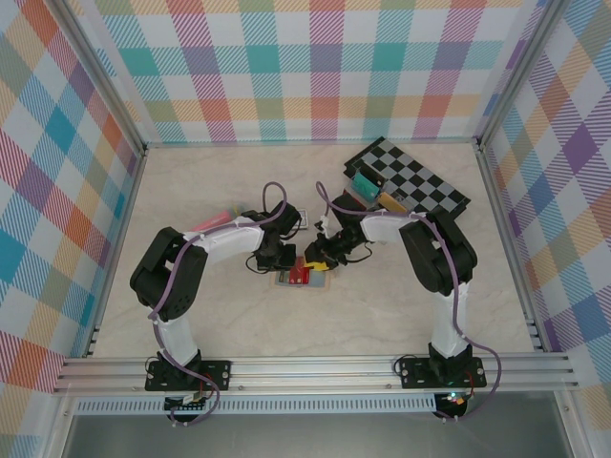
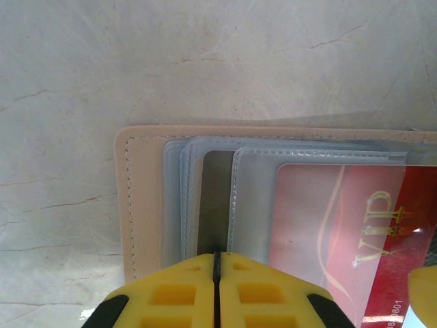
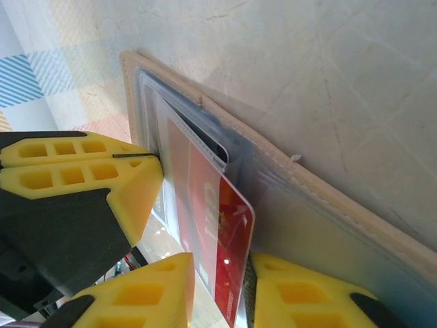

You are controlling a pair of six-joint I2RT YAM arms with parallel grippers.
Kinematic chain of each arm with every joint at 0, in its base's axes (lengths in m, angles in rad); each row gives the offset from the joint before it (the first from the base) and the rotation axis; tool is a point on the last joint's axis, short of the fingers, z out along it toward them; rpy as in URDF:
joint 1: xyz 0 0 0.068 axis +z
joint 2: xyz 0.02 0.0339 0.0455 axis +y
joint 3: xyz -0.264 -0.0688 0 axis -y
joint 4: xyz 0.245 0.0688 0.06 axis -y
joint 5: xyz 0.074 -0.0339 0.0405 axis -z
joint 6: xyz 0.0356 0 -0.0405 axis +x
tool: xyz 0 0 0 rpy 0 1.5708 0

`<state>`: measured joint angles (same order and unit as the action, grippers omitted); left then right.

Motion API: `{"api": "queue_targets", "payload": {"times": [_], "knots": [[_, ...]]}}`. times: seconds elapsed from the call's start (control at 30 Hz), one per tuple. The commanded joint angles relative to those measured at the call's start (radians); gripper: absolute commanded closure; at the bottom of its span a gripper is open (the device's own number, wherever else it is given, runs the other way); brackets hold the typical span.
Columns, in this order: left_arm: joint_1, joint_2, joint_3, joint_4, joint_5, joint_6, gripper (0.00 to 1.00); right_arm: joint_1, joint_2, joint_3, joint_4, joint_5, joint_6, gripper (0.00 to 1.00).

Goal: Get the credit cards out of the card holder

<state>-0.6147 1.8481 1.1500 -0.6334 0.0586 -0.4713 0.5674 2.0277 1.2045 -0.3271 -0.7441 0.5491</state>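
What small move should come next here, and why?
Probably the right gripper should draw the red card farther out of its clear sleeve: the card sits between its fingers, part-way out, while the shut left gripper is down on the card holder.

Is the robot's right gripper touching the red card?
Touching. In the right wrist view, the red card stands between the yellow fingers of the right gripper, up against the right-hand one with no gap showing.
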Motion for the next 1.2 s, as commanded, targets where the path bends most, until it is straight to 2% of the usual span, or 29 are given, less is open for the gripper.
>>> {"api": "queue_targets", "payload": {"times": [0.0, 0.23, 0.43, 0.53, 0.83, 1.03, 1.17], "knots": [[0.006, 0.171, -0.105, -0.077, -0.099, -0.002, 0.93, 0.008, 0.019, 0.015, 0.022, -0.020, 0.016, 0.80], [0.006, 0.158, -0.103, -0.074, -0.096, -0.004, 0.93, -0.007, -0.038, -0.022, 0.010, 0.037, 0.003, 1.00], [0.006, 0.110, -0.088, -0.084, -0.092, -0.012, 0.90, -0.057, -0.156, -0.076, -0.063, 0.052, -0.085, 1.00], [0.006, 0.065, -0.067, -0.092, -0.078, -0.019, 0.85, -0.073, -0.220, -0.091, -0.096, 0.047, -0.120, 1.00], [0.036, -0.123, 0.013, -0.066, 0.080, -0.018, 0.58, -0.118, -0.391, -0.109, -0.069, -0.003, -0.120, 1.00], [0.137, -0.274, 0.008, -0.025, 0.214, -0.044, 0.37, -0.159, -0.454, -0.120, -0.003, -0.068, -0.095, 1.00], [0.217, -0.356, -0.025, 0.067, 0.395, -0.089, 0.24, -0.165, -0.466, -0.111, 0.058, -0.128, -0.070, 1.00]]}}
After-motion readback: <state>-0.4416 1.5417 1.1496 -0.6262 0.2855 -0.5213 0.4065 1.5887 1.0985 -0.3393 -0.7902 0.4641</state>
